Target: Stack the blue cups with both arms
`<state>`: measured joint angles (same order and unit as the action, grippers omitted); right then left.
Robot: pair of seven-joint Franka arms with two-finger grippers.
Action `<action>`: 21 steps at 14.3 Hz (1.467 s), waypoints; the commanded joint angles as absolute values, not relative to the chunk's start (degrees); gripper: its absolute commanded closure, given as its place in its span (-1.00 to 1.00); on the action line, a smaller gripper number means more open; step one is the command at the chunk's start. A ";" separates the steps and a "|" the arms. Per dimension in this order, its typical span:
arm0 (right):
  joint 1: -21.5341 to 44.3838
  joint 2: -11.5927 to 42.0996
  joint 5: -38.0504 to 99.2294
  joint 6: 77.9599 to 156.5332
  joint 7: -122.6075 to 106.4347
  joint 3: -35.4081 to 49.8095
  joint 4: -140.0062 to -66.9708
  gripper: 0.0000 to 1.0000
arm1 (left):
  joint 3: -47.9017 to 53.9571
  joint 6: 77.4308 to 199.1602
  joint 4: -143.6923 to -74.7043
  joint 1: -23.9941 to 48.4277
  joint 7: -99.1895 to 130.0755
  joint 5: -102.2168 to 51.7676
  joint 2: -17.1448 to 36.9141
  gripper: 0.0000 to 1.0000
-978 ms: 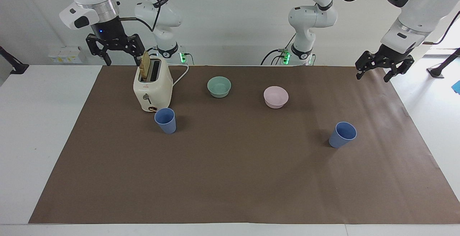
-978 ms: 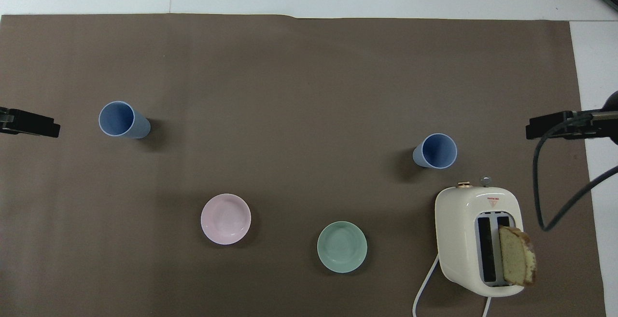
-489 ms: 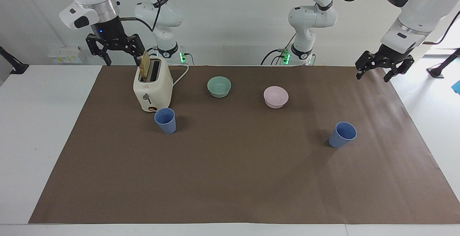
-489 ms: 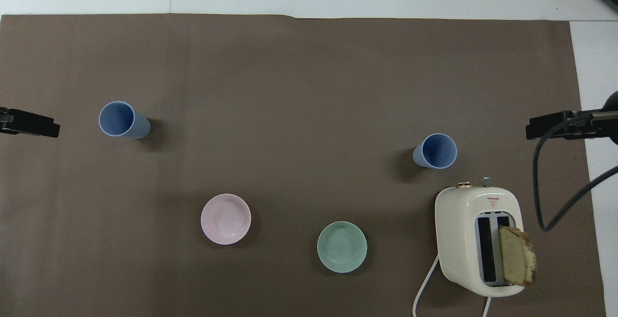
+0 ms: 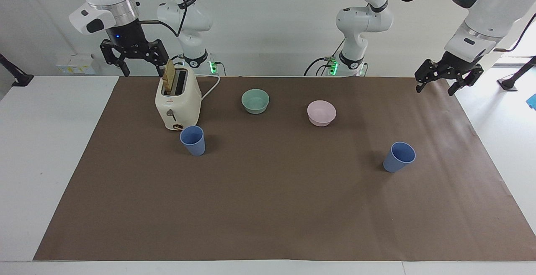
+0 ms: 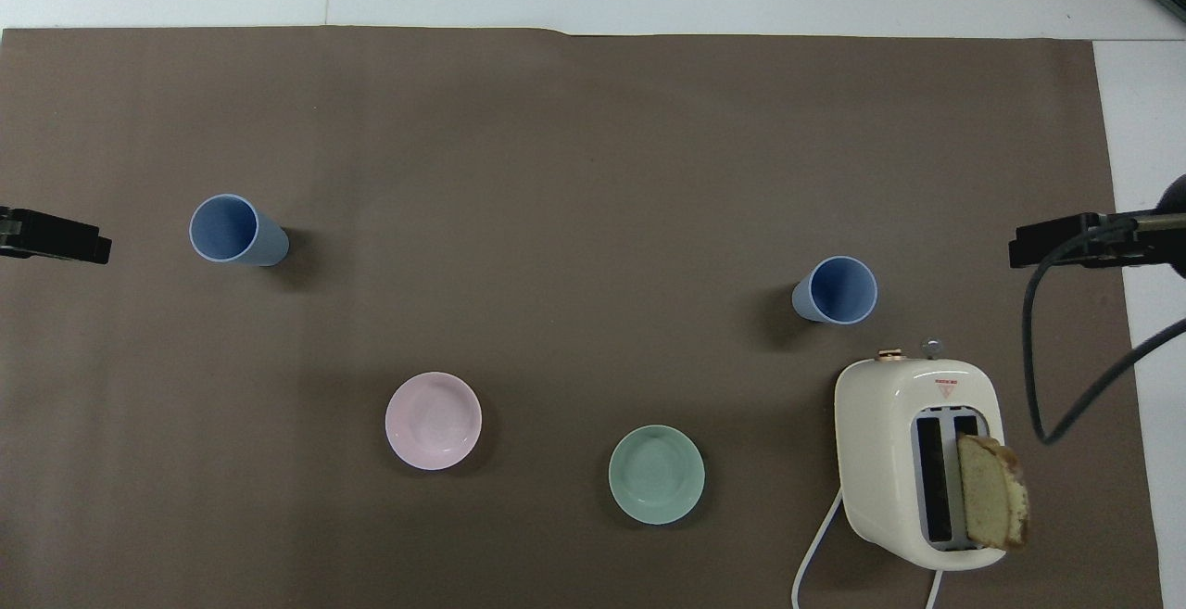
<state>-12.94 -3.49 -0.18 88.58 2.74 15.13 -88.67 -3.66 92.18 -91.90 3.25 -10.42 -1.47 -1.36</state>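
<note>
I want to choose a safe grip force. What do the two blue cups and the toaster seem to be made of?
The blue cup beside the toaster and the blue cup toward the left arm's end look like matte plastic: even colour, thin rims, no glare. The toaster looks like glossy cream plastic or enamelled metal, since it shows soft highlights; which one I cannot tell.

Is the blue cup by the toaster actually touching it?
Apart. The overhead view shows a strip of brown mat between the blue cup and the toaster.

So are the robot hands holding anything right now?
No, nothing is held. The left gripper and right gripper hang open in the air, and both blue cups stand untouched on the table.
</note>
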 commanded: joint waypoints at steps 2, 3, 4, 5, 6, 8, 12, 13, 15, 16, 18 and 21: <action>-13.89 -4.66 1.14 89.03 2.29 15.47 -90.09 -1.00 | -3.96 92.37 -92.72 3.25 -11.25 -0.79 -2.11 -1.00; -13.89 -4.66 1.14 89.03 2.29 15.38 -90.09 -1.00 | -3.96 92.81 -92.99 3.16 -11.25 -0.79 -2.11 -1.00; -13.89 -4.66 1.14 89.03 2.29 15.38 -90.09 -1.00 | -3.96 93.16 -93.25 3.16 -11.16 -0.79 -2.11 -1.00; -13.89 -4.66 1.14 89.03 2.29 15.38 -90.09 -1.00 | -3.96 93.60 -93.34 3.25 -11.16 -0.79 -2.11 -1.00; -13.89 -4.66 1.14 88.95 2.29 15.38 -90.09 -1.00 | -3.96 94.04 -93.69 3.25 -11.16 -0.88 -2.02 -1.00; -13.89 -4.66 1.14 89.03 2.29 15.38 -90.09 -1.00 | -3.96 95.79 -94.39 3.16 -11.07 -0.88 -2.02 -1.00; -13.89 -4.66 1.14 89.03 2.29 15.47 -90.09 -1.00 | -3.96 101.50 -100.09 3.08 -11.07 -0.88 -2.02 -1.00; -13.89 -4.66 1.14 89.03 2.29 15.38 -90.09 -1.00 | -4.04 103.34 -101.50 3.16 -11.07 -0.88 -1.85 -1.00; -13.89 -4.66 1.14 89.03 2.29 15.38 -90.09 -1.00 | -4.04 106.68 -104.05 2.90 -10.99 -0.88 -1.76 -1.00; -13.89 -4.66 1.14 89.03 2.29 15.47 -90.09 -1.00 | -3.96 107.57 -104.32 1.94 -10.99 -0.88 -1.50 -1.00; -13.89 -4.66 1.14 89.03 2.29 15.47 -90.09 -1.00 | -3.96 109.24 -104.85 1.76 -11.07 -0.88 -0.10 -1.00; -13.89 -4.66 1.14 89.03 2.29 15.38 -90.09 -1.00 | -3.96 115.38 -107.75 1.76 -10.99 -0.97 1.05 -1.00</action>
